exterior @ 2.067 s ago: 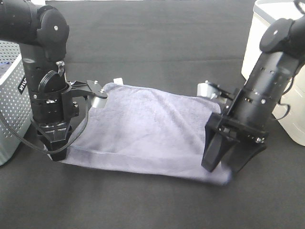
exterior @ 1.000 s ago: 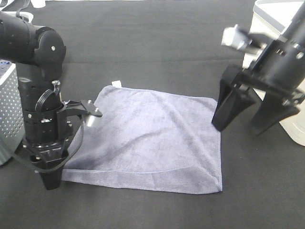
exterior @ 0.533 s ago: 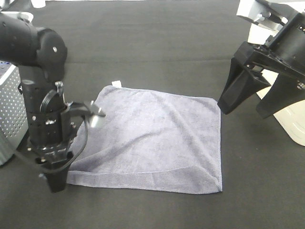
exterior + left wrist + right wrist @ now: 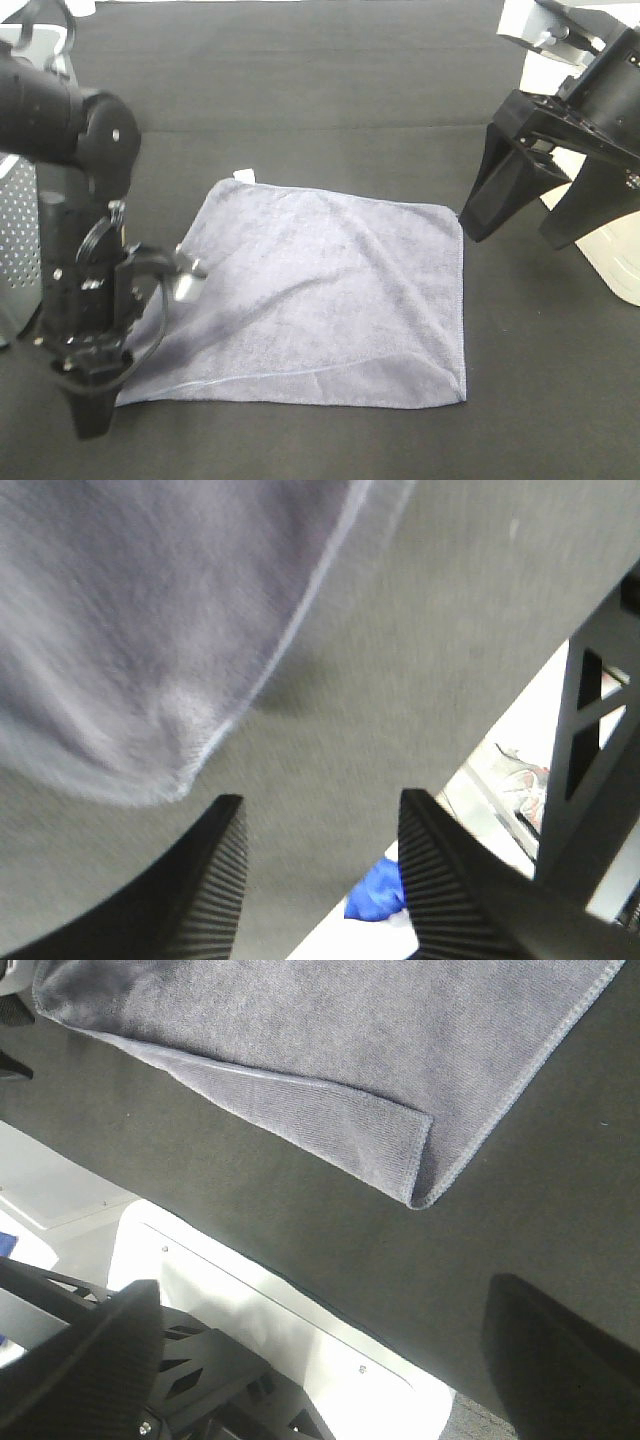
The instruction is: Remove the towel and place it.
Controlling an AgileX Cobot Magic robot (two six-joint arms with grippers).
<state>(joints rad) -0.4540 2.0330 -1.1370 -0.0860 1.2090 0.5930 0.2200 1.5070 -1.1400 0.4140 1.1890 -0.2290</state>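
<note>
The grey-lavender towel [image 4: 320, 285] lies spread flat on the black table, with its white tag [image 4: 243, 176] at the far left corner and a narrow fold along its front edge. My left gripper [image 4: 92, 415] is open and empty, just off the towel's front left corner. In the left wrist view the towel's corner [image 4: 130, 630] lies beyond the left gripper [image 4: 320, 880], not between the jaws. My right gripper [image 4: 520, 230] is open and empty, raised beside the towel's far right corner. The right wrist view shows the right gripper [image 4: 320, 1360] above the towel's folded corner [image 4: 415, 1160].
A perforated grey basket [image 4: 18, 230] stands at the left edge. A white container [image 4: 620, 270] stands at the right edge behind the right arm. The table's black surface [image 4: 330, 90] stretches behind the towel. A white frame [image 4: 250, 1300] shows past the table edge.
The right gripper let go of the towel, then rose and drew back to the right. The left gripper slid toward the front, and the towel's front left corner now lies flatter and farther forward.
</note>
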